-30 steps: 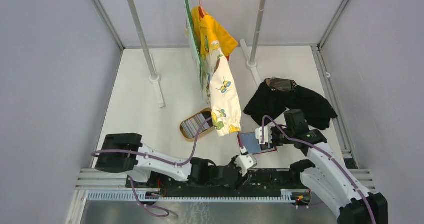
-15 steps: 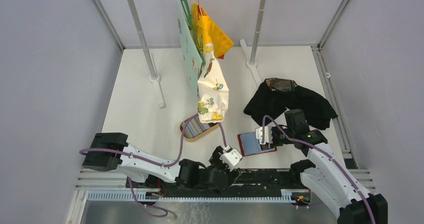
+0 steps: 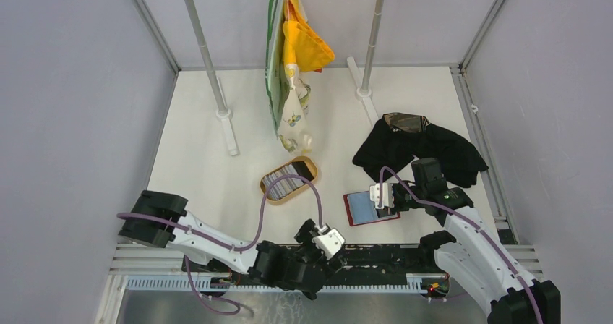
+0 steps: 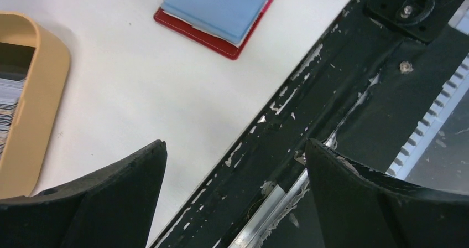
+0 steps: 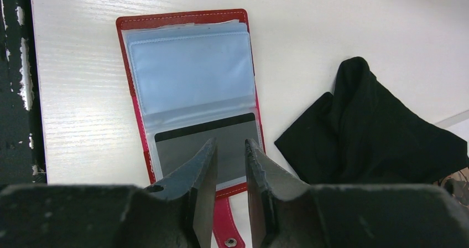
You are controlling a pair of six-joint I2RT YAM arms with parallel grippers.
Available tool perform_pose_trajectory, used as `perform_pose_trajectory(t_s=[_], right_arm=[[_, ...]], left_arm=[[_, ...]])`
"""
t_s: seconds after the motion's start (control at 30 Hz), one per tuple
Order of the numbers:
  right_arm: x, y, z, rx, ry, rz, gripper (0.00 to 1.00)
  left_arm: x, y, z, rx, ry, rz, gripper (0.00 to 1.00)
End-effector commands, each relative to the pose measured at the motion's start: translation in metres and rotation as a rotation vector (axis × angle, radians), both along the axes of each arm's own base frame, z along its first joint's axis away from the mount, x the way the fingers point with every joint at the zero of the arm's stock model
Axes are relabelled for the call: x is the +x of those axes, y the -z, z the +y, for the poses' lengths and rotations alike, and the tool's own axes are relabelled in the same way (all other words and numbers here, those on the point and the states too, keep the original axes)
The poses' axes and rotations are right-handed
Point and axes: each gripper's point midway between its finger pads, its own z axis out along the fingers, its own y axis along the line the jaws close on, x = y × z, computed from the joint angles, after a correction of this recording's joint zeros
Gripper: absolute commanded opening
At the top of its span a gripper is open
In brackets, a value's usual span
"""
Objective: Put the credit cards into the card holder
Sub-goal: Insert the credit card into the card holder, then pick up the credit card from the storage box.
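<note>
r pincer (image 5: 229, 143): narrow gap, nothing seen clamped btw the tips. It hangs over the lower sleeve of the card holder (image 5: 188, 76); can't tell if it presses down.
card holder: lies open and flat by the near edge of the desk (image 3: 202, 158), right of middle. One grey card (image 5: 182, 148) sits in the lower sleeve. Upper sleeve shows pale blue, can't tell if filled.
black cloth (image 5: 376, 132): just beside the holder, twd the desk's right edge.
l pincer (image 4: 235, 148): wide, empty, over the black rail (image 4: 343, 93) at the near edge.
credit cards (image 3: 285, 181): stacked in the tan tray (image 3: 267, 190) nr the desk's middle, apart from the holder.
step (judged): l fetches the next card, r steadies the holder.
how: take one card only, by its edge, and lift clear of the tray wall. R should pin w/o covering a free sleeve mouth. Slide the card in flat.
risk: thin cards may cling together; the holder may skid.
</note>
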Motion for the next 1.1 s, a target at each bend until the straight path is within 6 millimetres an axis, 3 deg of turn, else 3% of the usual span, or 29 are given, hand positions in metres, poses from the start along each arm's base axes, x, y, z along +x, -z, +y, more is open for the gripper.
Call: perform_pose_trajectory(t_s=[0.0, 0.13, 0.3, 0.4, 0.53, 0.63, 0.77, 0.93, 1.07], right_arm=[[0.01, -0.017, 0.004, 0.023, -0.007, -0.056, 0.31], [0.01, -0.016, 0.004, 0.022, -0.006, -0.053, 0.31], [0.009, -0.015, 0.004, 0.02, -0.006, -0.046, 0.31], [0.009, -0.014, 0.004, 0.021, -0.008, -0.041, 0.31], [0.009, -0.013, 0.004, 0.023, -0.006, -0.036, 0.31], [0.008, -0.012, 0.005, 0.025, -0.008, -0.028, 0.31], [0.007, -0.011, 0.006, 0.027, -0.012, -0.017, 0.31], [0.007, -0.008, 0.005, 0.021, -0.008, -0.012, 0.32], [0.007, -0.006, 0.004, 0.016, -0.006, -0.008, 0.32]], left_arm=[[0.015, -0.036, 0.002, -0.18, -0.114, -0.01, 1.0], [0.033, -0.056, 0.018, -0.312, -0.216, 0.056, 1.0], [0.072, -0.078, 0.039, -0.548, -0.28, 0.265, 0.99], [0.099, -0.085, 0.064, -0.689, -0.375, 0.386, 0.92], [0.12, -0.088, 0.103, -0.805, -0.556, 0.473, 0.81], [0.125, -0.088, 0.119, -0.793, -0.615, 0.486, 0.78], [0.134, -0.074, 0.121, -0.701, -0.645, 0.501, 0.79], [0.162, -0.064, 0.124, -0.66, -0.667, 0.565, 0.79], [0.178, -0.065, 0.144, -0.664, -0.743, 0.585, 0.78]])
